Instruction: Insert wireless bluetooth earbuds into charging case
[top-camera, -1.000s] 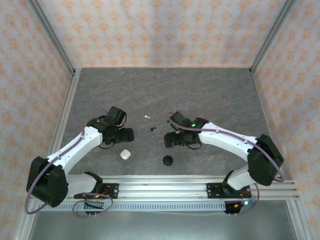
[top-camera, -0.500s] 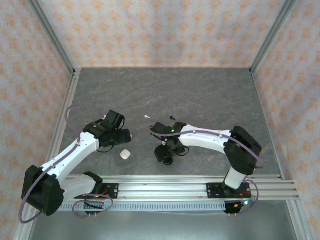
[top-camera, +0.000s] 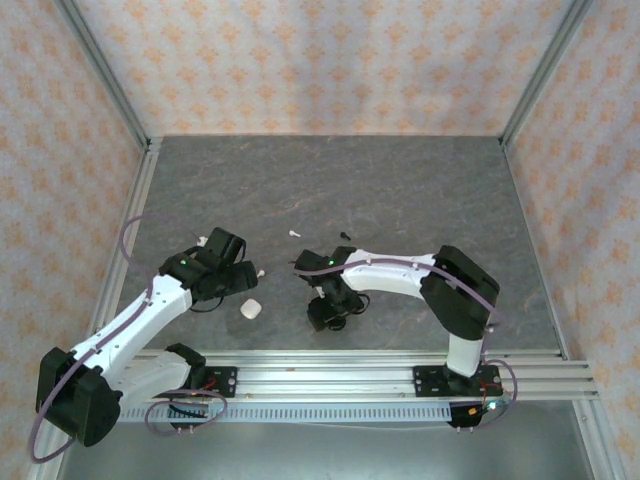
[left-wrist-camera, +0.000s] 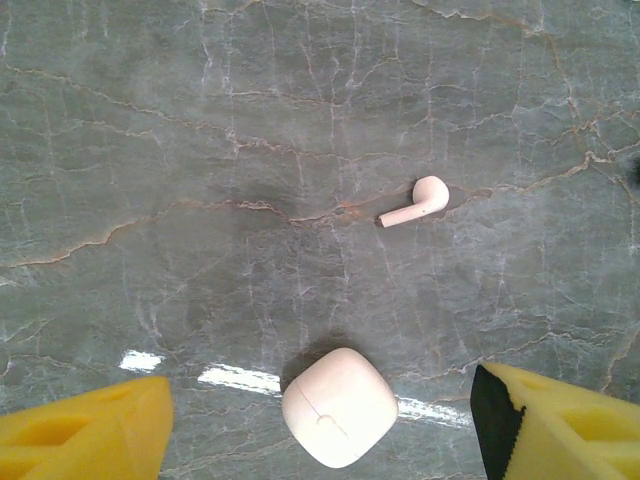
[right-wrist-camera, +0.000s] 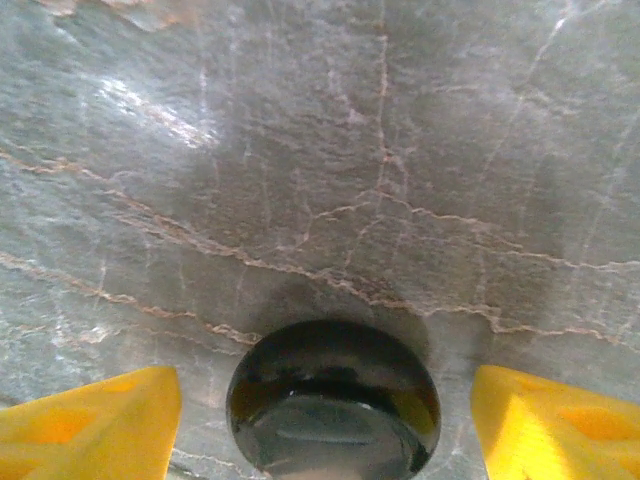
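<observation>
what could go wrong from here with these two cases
The black case is glossy and rounded; it may squirt out when the open right gripper straddling it closes. The white case looks shut, so the white earbud lying flat beyond it cannot go in yet.

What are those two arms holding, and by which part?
Nothing. The left tool hangs open near a white case; the right tool, open, straddles a black case.

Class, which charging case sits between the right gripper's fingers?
The black case, framed by the right gripper's yellow fingers; the white case lies by the left gripper.
</observation>
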